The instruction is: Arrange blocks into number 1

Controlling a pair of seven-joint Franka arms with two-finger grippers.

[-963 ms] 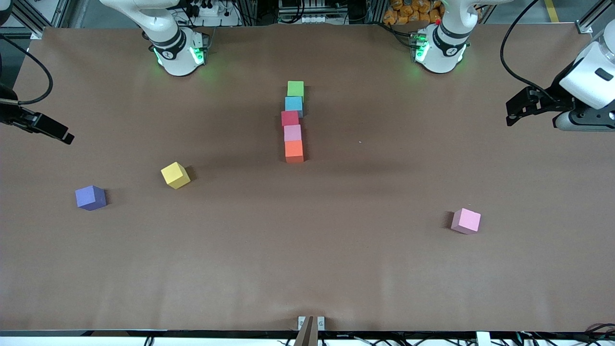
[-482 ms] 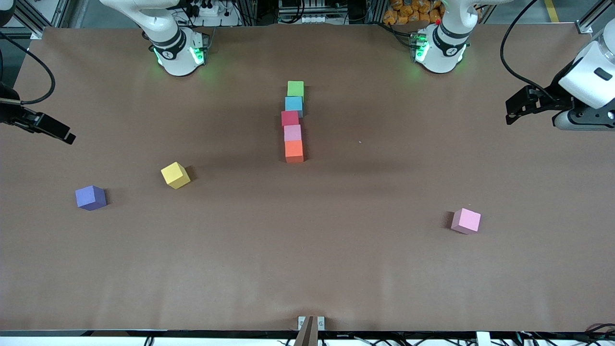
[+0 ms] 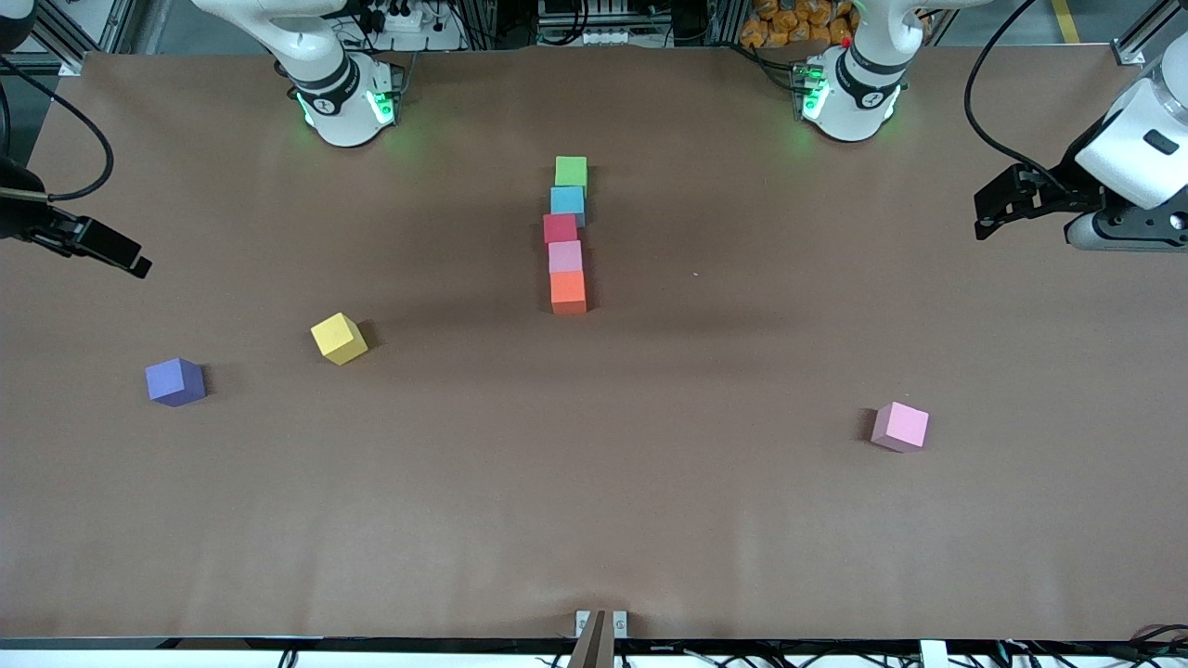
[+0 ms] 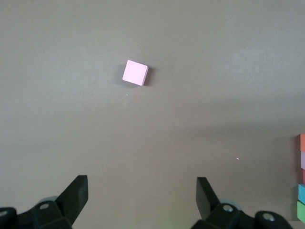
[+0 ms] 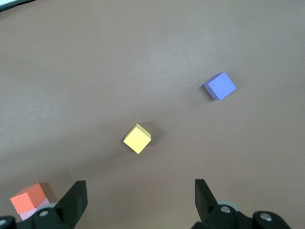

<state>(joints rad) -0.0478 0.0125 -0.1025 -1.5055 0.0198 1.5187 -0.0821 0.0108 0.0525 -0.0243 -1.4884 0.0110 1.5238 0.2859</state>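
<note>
Green (image 3: 571, 171), sky blue (image 3: 567, 200), red (image 3: 560, 227), light pink (image 3: 565, 256), orange (image 3: 568, 291) blocks touching in one line mid-table, left gripper (image 4: 142, 191) and right gripper (image 5: 140, 196) both spread wide, empty, over table ends.

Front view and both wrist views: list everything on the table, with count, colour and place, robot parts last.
column of blocks: five touching cubes mid-table; from the bases toward the front camera green, sky blue, red, light pink, orange
pink cube: one, alone, toward the left arm's end
yellow cube: one, toward the right arm's end
purple cube: one, beside the yellow cube, nearer the table's end
table: one, brown
left pincer: open, empty, over its table end
right pincer: open, empty, over its table end
</note>
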